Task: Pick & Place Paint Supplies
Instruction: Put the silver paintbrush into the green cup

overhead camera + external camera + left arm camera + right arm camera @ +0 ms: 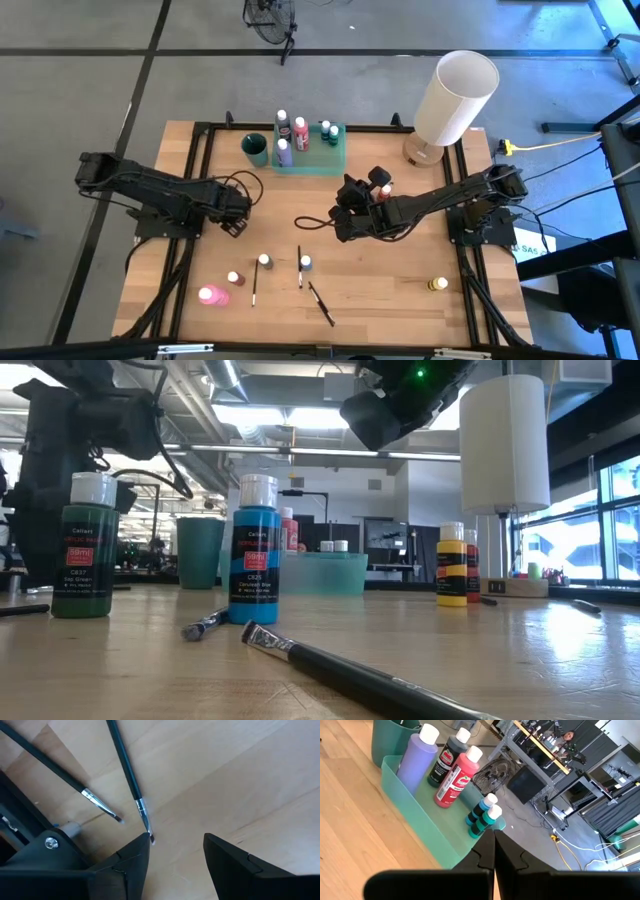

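My left gripper (pixel 236 221) points straight down over the table's left middle. It is open (pixel 177 840), with bare wood between the fingers. Two thin dark paintbrushes (pixel 127 775) (pixel 60 772) lie flat under it. The bristle tip of one (pixel 149 834) lies close beside one finger. My right gripper (pixel 347 198) hangs shut and empty (pixel 494 837) above the table's middle, aimed at the green tray (pixel 420 820). Green (pixel 85 545), blue (pixel 255 550), yellow (pixel 452 565) and pink (pixel 212 295) bottles stand or lie near the front.
The tray (pixel 312 165) at the back holds purple (pixel 417 762), black and red (pixel 455 777) bottles and two small teal ones. A green cup (pixel 255 148) stands to its left and a white lamp (pixel 455 100) at the back right. More brushes (pixel 322 303) lie near the front. A red bottle (pixel 383 186) is by my right wrist.
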### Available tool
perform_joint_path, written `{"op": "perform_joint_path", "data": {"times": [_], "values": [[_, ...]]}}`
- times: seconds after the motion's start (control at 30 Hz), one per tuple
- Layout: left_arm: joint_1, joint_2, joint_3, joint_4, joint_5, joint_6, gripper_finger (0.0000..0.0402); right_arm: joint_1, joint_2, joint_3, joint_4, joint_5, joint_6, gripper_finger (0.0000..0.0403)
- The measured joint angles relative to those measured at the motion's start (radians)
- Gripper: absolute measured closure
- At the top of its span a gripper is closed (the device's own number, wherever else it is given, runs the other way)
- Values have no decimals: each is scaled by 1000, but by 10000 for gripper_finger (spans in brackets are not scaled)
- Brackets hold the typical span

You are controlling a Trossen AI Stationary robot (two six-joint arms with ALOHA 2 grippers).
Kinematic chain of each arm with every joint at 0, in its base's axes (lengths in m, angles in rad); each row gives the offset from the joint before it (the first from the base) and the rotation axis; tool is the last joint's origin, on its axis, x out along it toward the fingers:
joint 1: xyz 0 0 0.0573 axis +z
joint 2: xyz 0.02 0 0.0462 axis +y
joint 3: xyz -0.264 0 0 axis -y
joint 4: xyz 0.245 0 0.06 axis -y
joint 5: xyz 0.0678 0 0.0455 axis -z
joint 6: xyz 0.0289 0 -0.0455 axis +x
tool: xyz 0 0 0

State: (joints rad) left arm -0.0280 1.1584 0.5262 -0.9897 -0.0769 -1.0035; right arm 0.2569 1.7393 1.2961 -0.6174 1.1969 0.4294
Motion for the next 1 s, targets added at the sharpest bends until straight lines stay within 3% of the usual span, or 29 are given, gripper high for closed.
{"op": "perform_joint_path", "data": {"times": [0.3, 0.53, 0.83, 1.0], "values": [[45, 49, -6, -13, -10, 36, 219, -1, 0, 0, 0, -18, 0, 402], [108, 45, -78, 59, 56, 101, 219, -1, 0, 0, 0, -22, 0, 402], [152, 42, -86, 73, 86, 138, 221, -1, 0, 0, 0, -22, -4, 402], [169, 42, -86, 78, 87, 150, 248, -1, 0, 0, -1, -22, -7, 402]]}}
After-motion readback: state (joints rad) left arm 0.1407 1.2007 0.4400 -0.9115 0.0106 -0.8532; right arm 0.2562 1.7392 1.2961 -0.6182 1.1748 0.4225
